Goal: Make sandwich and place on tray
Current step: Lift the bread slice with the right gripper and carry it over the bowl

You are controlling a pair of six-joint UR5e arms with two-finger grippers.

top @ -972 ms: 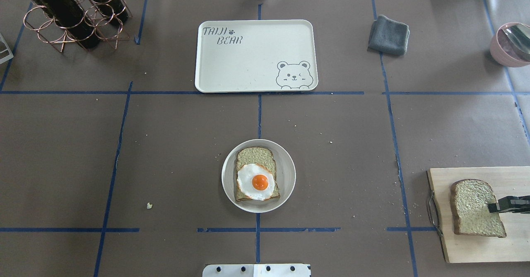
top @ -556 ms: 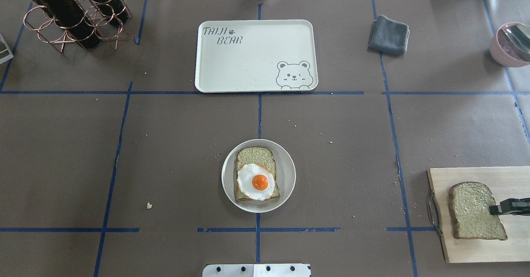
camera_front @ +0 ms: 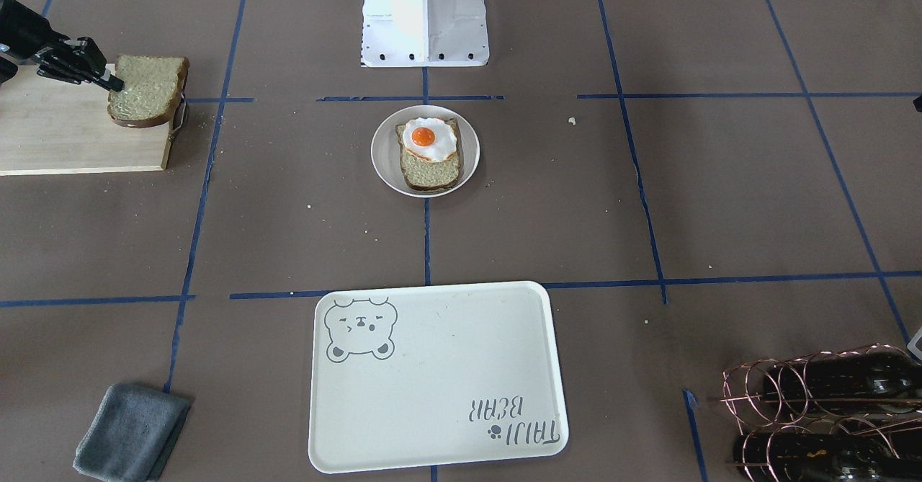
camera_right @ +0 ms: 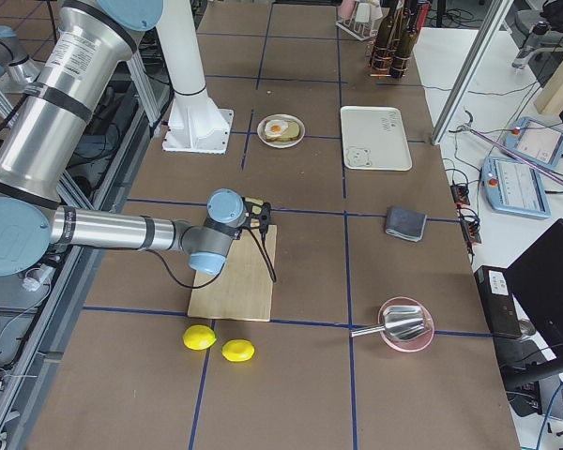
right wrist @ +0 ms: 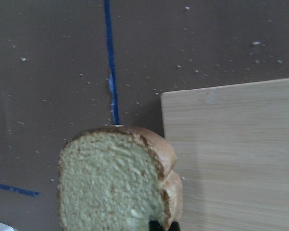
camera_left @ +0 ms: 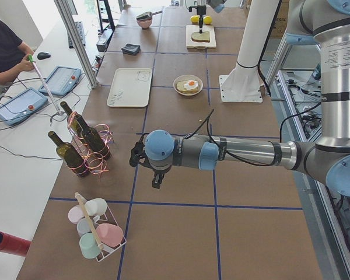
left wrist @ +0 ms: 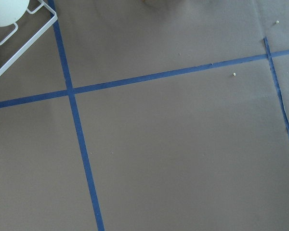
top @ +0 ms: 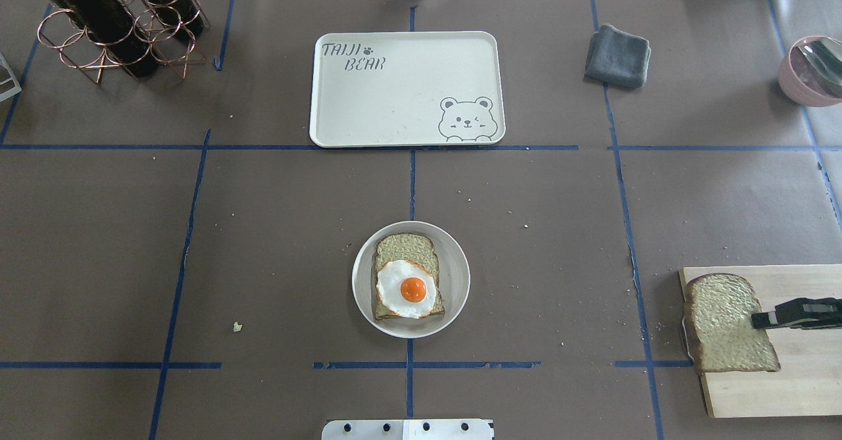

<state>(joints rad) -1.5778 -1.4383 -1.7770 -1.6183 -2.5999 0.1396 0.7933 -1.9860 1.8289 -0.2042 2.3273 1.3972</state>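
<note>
Overhead exterior: the right gripper (top: pixel 756 321) pinches a bread slice (top: pixel 720 325) over the cutting board's (top: pixel 806 387) edge. The left gripper is open and empty.

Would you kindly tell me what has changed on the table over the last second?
The right claw, gripping the loose bread slice, has carried it toward the table's middle, so it overhangs the cutting board. The egg-topped slice, its plate and the tray stayed put.
</note>
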